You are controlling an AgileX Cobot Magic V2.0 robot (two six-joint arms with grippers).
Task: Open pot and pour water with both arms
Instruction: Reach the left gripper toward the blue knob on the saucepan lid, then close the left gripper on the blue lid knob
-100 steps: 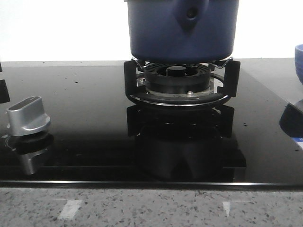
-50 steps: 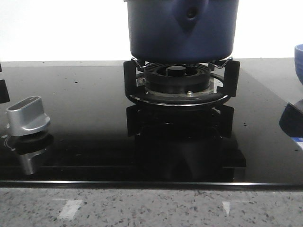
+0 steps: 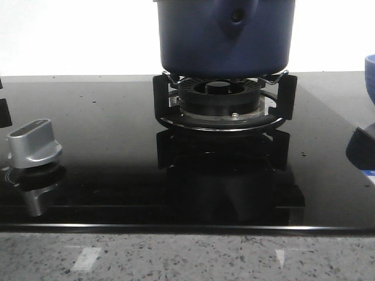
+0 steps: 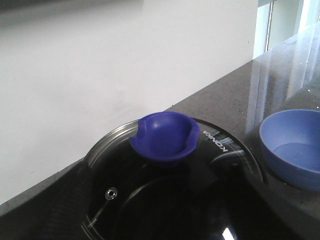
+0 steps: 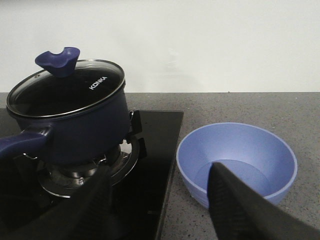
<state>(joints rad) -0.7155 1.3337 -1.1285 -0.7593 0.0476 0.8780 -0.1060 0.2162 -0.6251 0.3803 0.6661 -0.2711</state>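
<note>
The dark blue pot (image 3: 225, 35) stands on the gas burner (image 3: 220, 102), its handle mount facing the front camera. In the right wrist view the pot (image 5: 85, 130) carries its glass lid (image 5: 65, 87) with a blue knob (image 5: 57, 60), and its handle (image 5: 20, 142) points toward the camera. My left gripper (image 4: 170, 225) hovers open just above the lid (image 4: 220, 165), with the lid knob (image 4: 165, 137) ahead of it. My right gripper (image 5: 160, 200) is open and empty, between the pot and the light blue bowl (image 5: 250, 145). Neither gripper shows in the front view.
The light blue bowl (image 3: 370, 70) sits on the grey counter to the right of the black glass cooktop (image 3: 105, 175); it also shows in the left wrist view (image 4: 295, 147). A silver stove knob (image 3: 34, 143) stands at the front left. A white wall runs behind.
</note>
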